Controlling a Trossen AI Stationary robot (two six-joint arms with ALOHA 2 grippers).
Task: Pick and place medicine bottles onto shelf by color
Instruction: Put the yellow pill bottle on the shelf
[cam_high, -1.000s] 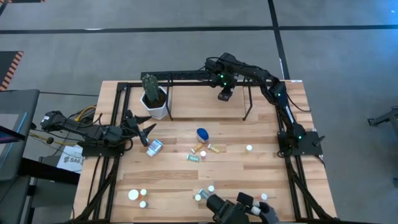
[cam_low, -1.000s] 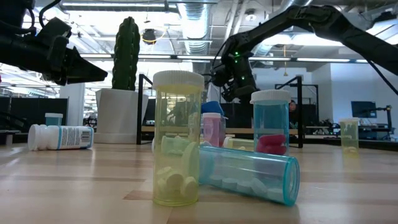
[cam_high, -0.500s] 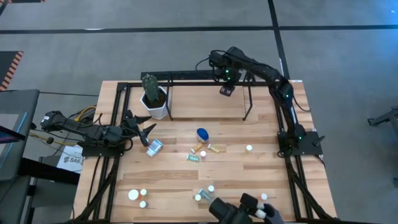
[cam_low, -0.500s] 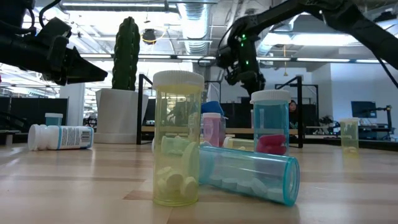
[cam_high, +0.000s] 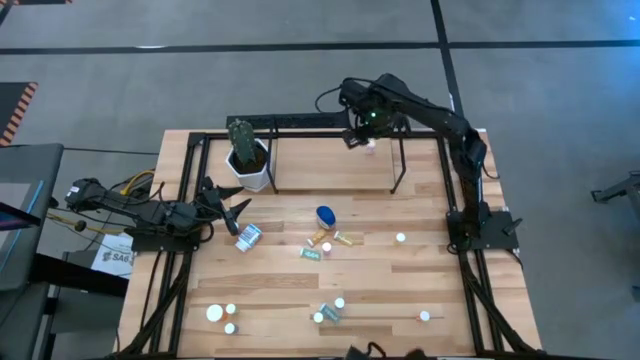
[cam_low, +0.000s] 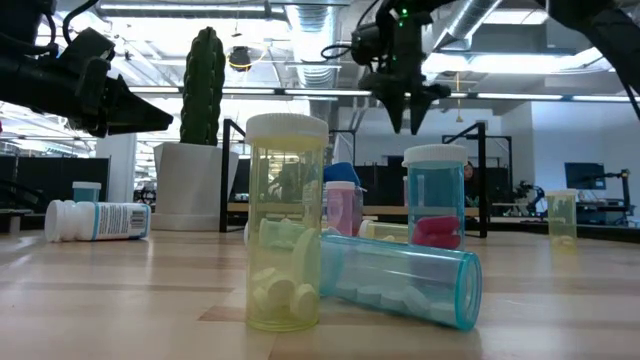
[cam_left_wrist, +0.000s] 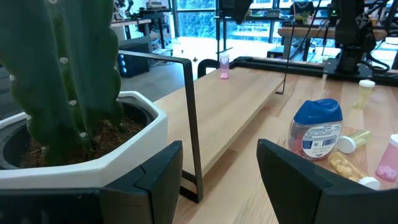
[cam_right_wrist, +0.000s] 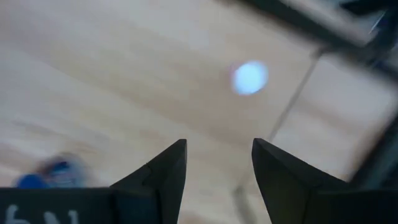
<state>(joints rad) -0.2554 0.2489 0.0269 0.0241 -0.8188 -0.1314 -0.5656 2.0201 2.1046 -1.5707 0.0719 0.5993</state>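
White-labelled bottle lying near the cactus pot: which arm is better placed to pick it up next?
Left. The left gripper hangs open right beside the white-labelled bottle, near the cactus pot. The right gripper is open and empty, up over the shelf at the far end.

We see the shelf (cam_high: 330, 165), a light board in black rails, along the far edge; a pink bottle (cam_left_wrist: 224, 65) stands on its far right end. A rounded blue bottle (cam_high: 325, 215) and small teal and amber bottles (cam_high: 332, 240) lie mid-table, others (cam_high: 220, 315) near.
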